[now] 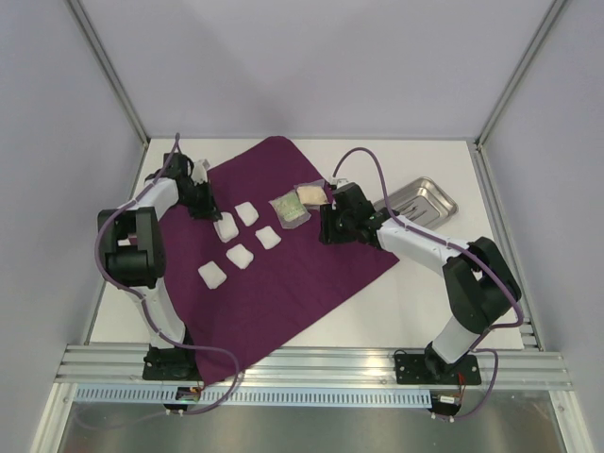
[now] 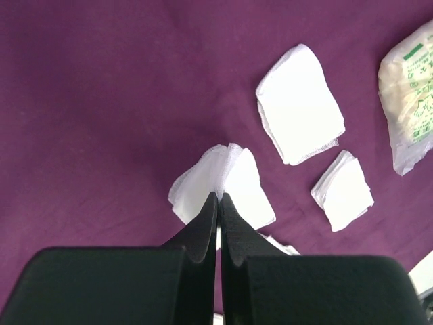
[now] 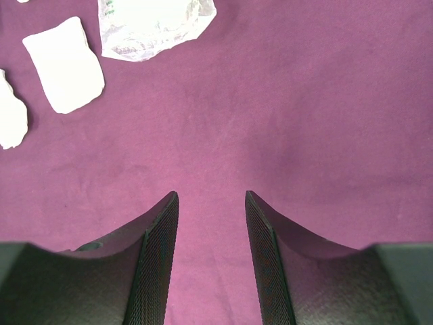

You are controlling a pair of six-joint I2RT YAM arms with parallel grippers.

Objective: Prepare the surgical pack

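— Where's your cloth [image 1: 311, 283]?
— Flat on the table [image 1: 425, 302], turned like a diamond: one corner points away, the opposite one at the arm bases.
— And your claws?
— Your left claw [image 2: 218, 195] is pinched tight on one gauze [image 2: 245, 191], on the cloth's left half. Your right claw [image 3: 212, 203] stands parted over bare cloth near the packets [image 1: 290, 208]. The tray [image 1: 422, 201] lies just right of the cloth, slanting far-right.

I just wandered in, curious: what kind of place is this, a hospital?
Likely a robotics test cell, not a hospital: a left arm and right arm bolted to a walled-in table, with gauze on a purple cloth and a steel tray beside it.
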